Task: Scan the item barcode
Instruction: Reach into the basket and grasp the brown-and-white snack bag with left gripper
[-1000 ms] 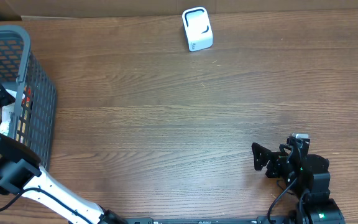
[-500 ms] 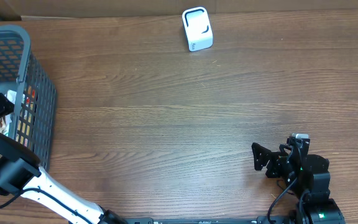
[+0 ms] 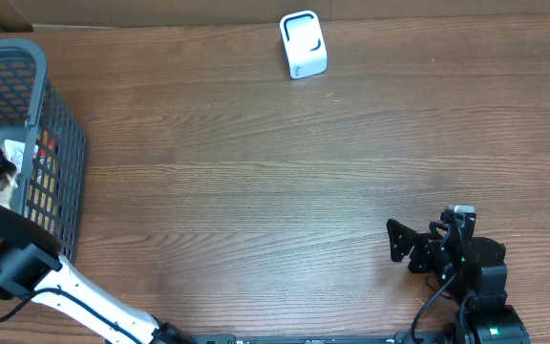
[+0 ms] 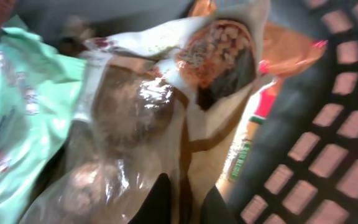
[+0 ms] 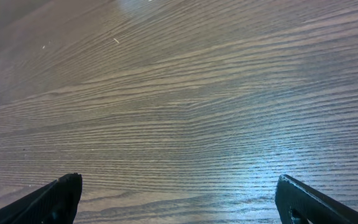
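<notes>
The left gripper (image 4: 188, 202) is clenched on a glossy cream packet (image 4: 142, 118) with brown lumps showing through, inside the grey basket (image 3: 60, 143) at the desk's left edge. The right gripper (image 5: 178, 198) stands spread wide near the front right corner.

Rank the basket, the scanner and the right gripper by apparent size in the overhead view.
Grey mesh basket, largest though cropped.
Right gripper.
White barcode scanner, close to the gripper; that order is unsure.

Brown wood-grain counter (image 3: 256, 191) fills overhead view, grain running left to right. Tan cardboard-like strip (image 3: 113, 10) along far edge, top left. Light soft, even. Pale bluish glare (image 5: 272, 168) on counter surface in right wrist view.
</notes>
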